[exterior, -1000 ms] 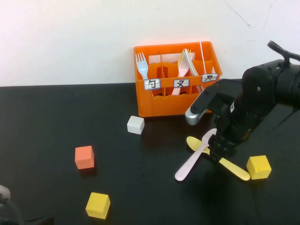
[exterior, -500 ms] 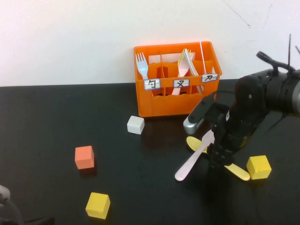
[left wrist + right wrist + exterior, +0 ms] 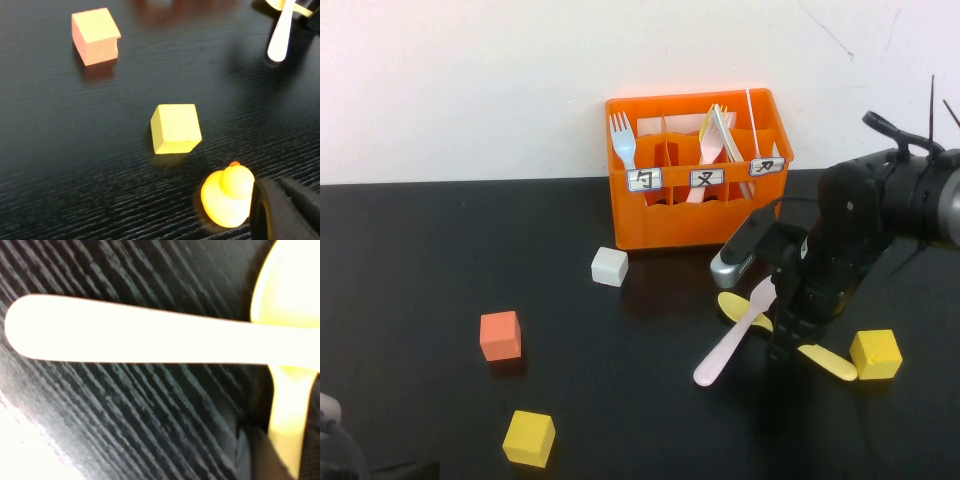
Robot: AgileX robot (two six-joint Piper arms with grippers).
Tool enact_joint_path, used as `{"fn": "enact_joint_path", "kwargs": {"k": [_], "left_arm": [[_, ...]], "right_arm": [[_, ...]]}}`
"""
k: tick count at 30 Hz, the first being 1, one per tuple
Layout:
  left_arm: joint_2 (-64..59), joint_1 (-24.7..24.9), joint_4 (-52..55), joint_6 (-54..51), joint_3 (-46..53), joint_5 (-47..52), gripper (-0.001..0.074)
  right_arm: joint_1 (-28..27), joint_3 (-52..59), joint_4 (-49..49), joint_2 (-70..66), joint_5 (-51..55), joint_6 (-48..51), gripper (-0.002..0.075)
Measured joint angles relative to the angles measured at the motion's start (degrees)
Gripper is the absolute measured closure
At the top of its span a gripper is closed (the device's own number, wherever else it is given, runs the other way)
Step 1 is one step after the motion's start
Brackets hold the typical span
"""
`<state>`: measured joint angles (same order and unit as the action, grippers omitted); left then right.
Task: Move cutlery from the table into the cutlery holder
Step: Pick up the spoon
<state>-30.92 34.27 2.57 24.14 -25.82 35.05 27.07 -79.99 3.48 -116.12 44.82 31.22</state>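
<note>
High view: the right end effector [image 3: 782, 335] is hanging low over the crossing of the pink spoon [image 3: 735, 336] and the yellow spoon [image 3: 798, 339], both lying on the black counter [image 3: 440, 240] to the near right of the orange cutlery holder [image 3: 698, 170]. The holder is sitting at the far edge, already carrying a fork and several pieces. The fingers are parted a little; I cannot tell whether they are moving. The left end effector [image 3: 328, 420] is barely showing at the near-left corner, state unclear. An orange cube [image 3: 501, 335], a white cube [image 3: 609, 266] and two yellow cubes are lying about.

Left wrist view: it is looking across the counter at a yellow cube [image 3: 175, 128], the orange cube and a yellow toy duck [image 3: 228, 196] that the high view is not showing.

Right wrist view: very close, it is showing the pink handle lying over the yellow spoon, with bare counter beneath, detail the high view lacks.

Judgement: to grip well, the fingers should be straddling one handle only, clear of the crossing, so the other spoon is not being dragged along.
</note>
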Motion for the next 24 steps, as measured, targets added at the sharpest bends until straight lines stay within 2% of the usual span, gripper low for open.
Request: {"fn": "enact_joint_path", "kwargs": {"k": [1, 10, 19, 24], "left_arm": [[0.0, 0.0, 0.0, 0.0, 0.0, -0.1, 0.0736], [0.0, 0.0, -0.4, 0.0, 0.0, -0.6, 0.0736], [0.0, 0.0, -0.4, 0.0, 0.0, -0.9, 0.0736], [0.0, 0.0, -0.4, 0.0, 0.0, -0.9, 0.0736]], "right_arm": [[0.0, -0.1, 0.1, 0.0, 0.5, 0.0, 0.0592], [0.0, -1.9, -0.7, 0.0, 12.0, 0.0, 0.0585], [0.0, -15.3, 0.8, 0.3, 23.2, 1.2, 0.0586], [0.0, -19.3, 0.4, 0.3, 24.4, 2.1, 0.0586]]}}
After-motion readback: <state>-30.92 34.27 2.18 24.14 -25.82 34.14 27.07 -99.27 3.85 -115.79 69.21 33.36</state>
